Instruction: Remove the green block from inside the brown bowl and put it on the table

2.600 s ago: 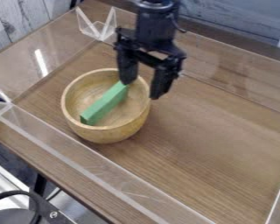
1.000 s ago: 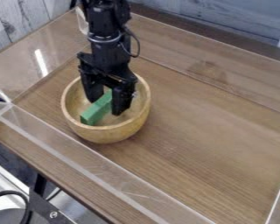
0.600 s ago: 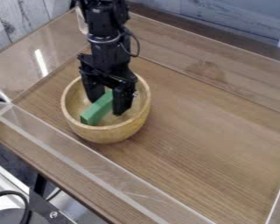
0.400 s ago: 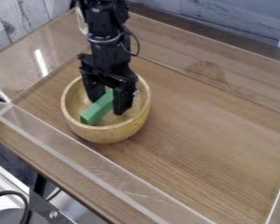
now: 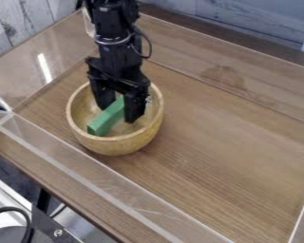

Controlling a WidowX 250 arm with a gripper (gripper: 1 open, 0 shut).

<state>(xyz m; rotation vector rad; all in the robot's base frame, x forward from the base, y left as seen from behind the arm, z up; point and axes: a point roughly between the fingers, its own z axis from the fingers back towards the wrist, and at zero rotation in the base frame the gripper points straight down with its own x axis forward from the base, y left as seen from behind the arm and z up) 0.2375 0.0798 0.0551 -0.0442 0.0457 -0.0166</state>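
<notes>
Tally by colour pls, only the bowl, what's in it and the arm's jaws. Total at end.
Light brown: 1, the round wooden bowl with a thick rim
Green: 1, the matte rectangular block inside it
Black: 1, the robot's pair of open jaws, down inside the bowl
Total: 3

surface: grey wood-look planks (image 5: 18, 17) top left | cable: black (image 5: 12, 211), bottom left
</notes>
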